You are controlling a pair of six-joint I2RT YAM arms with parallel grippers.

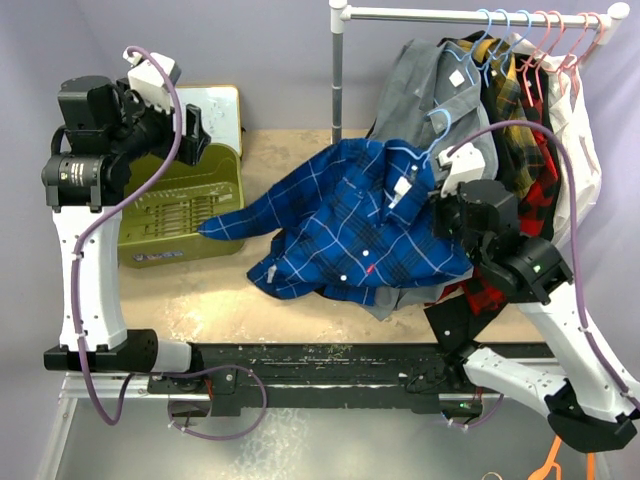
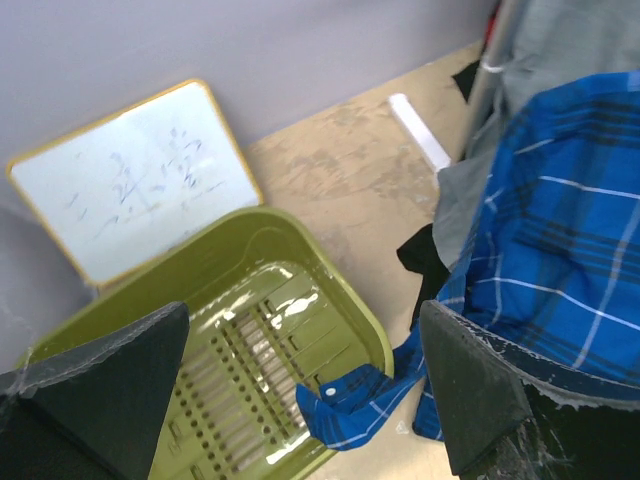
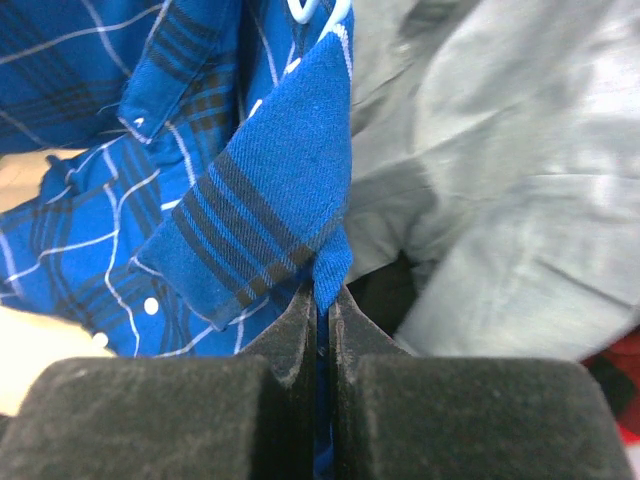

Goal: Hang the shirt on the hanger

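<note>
My right gripper (image 3: 322, 300) is clenched on a thin fold of the shirt (image 1: 350, 225), an edge of the blue cloth close to the collar. The jaws are pressed together with only fabric between them. The shirt lies heaped on the table (image 1: 300, 290), centre to right, with its far right part lifted where I hold it against the grey shirt (image 1: 420, 75) hanging from the rail (image 1: 470, 13). One sleeve trails left, and its cuff lies over the rim of the green basket (image 1: 180, 215). The hanger (image 1: 436, 128) shows as pale blue wire just above the collar. I cannot tell whether either arm of it is inside a shoulder yet.

My left gripper (image 2: 305, 330) is released, its fingers spread wide and empty, raised over the basket at the left.

I judge the shirt to be light, limp and a little slippery. It will sag and fold wherever I am not supporting it, and a pinch on a single layer could creep out. The collar band and the shoulder seam are the firmest places, so my left should take the near-left shoulder or the collar edge, not the loose sleeve. The hanger is thin, springy and easily knocked askew, so I would draw the cloth over it gently. The cuff may catch on the basket rim.
</note>
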